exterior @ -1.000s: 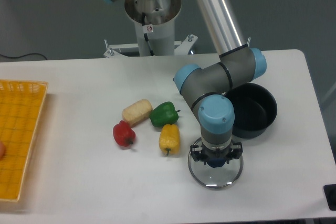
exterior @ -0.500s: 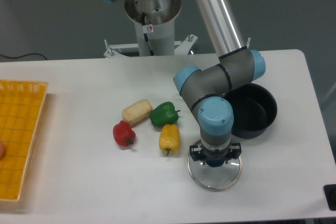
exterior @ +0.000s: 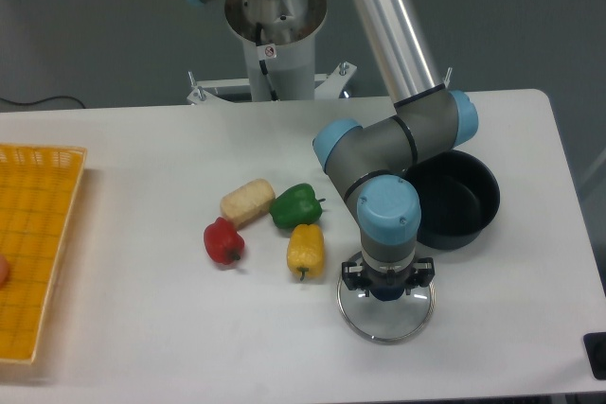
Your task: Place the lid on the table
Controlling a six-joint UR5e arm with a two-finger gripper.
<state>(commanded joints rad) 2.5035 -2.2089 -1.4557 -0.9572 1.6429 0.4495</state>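
The lid (exterior: 386, 321), a clear glass disc with a thin metal rim, lies flat and low over the white table (exterior: 142, 328) near its front edge, right of centre. My gripper (exterior: 386, 289) points straight down over the lid's middle, its fingers shut on the dark blue knob. The wrist hides most of the knob. I cannot tell whether the rim touches the tabletop.
A black pot (exterior: 456, 198) stands open just behind and to the right of the lid. A yellow pepper (exterior: 305, 250), green pepper (exterior: 296, 205), red pepper (exterior: 223, 241) and a pale corn piece (exterior: 247, 202) lie to the left. A yellow mesh tray (exterior: 33, 243) sits at the far left edge.
The gripper and lid have shifted slightly left and lower toward the tabletop. The pot and vegetables have not moved.
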